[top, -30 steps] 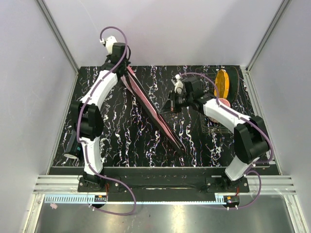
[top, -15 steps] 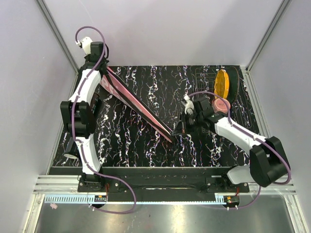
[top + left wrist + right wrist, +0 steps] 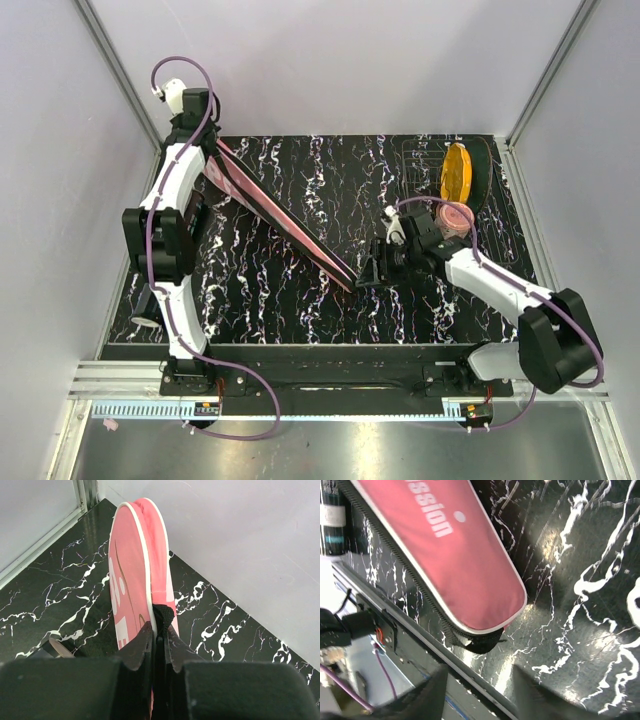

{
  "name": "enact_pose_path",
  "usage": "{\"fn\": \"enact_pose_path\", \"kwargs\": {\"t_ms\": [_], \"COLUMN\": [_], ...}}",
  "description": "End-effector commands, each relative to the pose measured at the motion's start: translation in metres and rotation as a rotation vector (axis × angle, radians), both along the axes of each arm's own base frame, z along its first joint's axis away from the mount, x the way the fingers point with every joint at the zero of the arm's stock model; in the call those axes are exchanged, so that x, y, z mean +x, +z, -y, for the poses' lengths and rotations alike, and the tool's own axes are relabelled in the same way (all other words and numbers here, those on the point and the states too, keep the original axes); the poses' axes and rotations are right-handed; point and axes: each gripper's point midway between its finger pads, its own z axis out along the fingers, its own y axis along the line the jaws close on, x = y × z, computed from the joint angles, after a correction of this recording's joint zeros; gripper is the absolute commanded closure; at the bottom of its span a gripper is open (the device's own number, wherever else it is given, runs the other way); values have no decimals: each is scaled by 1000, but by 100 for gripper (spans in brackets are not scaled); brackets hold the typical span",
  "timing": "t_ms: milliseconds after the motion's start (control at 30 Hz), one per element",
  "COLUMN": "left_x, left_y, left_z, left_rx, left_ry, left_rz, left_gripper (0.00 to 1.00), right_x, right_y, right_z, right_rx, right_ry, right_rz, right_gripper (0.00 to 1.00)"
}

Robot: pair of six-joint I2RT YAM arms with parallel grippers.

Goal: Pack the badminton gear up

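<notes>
A long pink cover (image 3: 285, 222) lies diagonally across the black marble table (image 3: 300, 310), from the far left corner toward the middle. My left gripper (image 3: 208, 142) is at that corner, shut on the black loop (image 3: 162, 616) at the cover's wide end (image 3: 131, 575), which stands on edge. My right gripper (image 3: 372, 272) hovers just past the cover's narrow end and is open. In the right wrist view that narrow end (image 3: 455, 560) and its black tab (image 3: 479, 643) lie free on the table ahead of the right gripper (image 3: 481, 676). A black tube (image 3: 150, 305) lies at the left edge.
A yellow oval disc (image 3: 457, 172) leans at the back right, with a small pinkish cup (image 3: 455, 215) just in front of it. White walls close in the back and both sides. The table's front rail (image 3: 420, 635) runs close to the cover's narrow end.
The left arm swung into the far left corner, pulling the cover's wide end with it. The right gripper came down near the narrow end and opened.
</notes>
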Motion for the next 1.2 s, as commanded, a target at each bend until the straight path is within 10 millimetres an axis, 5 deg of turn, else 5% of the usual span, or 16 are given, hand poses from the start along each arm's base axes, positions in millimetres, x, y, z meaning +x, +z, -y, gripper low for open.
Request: {"fn": "enact_pose_path", "kwargs": {"t_ms": [0,67,133,400,533,700,767,833,867,900,967,1000,1067,1133,1167], "left_x": [0,-2,-4,-8,-6,-13,-17,-23,-30,-39,-54,-66,-86,-111,-129], "left_y": [40,40,38,30,29,33,34,47,42,57,62,82,88,121,111], "left_z": [-6,-4,0,11,28,51,66,81,95,100,115,120,139,156,171], "left_rx": [-21,-35,-44,-78,-117,-175,-205,-219,-255,-266,-308,-321,-375,-423,-476], "left_ry": [10,5,-6,-51,-141,-258,-351,-449,-530,-558,-641,-671,-775,-868,-951], "left_rz": [130,130,124,94,89,91,88,121,111,143,160,204,226,326,309], "left_gripper": [100,100,100,100,100,94,82,49,42,27,19,15,14,15,17], "right_x": [30,46,57,109,112,113,106,97,85,82,72,70,73,86,81], "right_y": [61,73,77,55,48,41,37,33,29,27,22,20,10,6,6], "right_z": [-9,-15,-25,-85,-117,-124,-122,-120,-118,-115,-108,-104,-87,-65,-62], "right_rx": [37,34,37,-55,-63,-64,-49,-27,8,26,75,93,110,162,201], "right_ry": [41,69,100,190,255,206,192,196,206,197,163,151,85,10,3], "right_rz": [237,307,349,450,463,416,388,350,312,295,252,237,185,119,98], "right_gripper": [32,28,12,1,12,53,79,100,100,100,100,100,100,100,100]}}
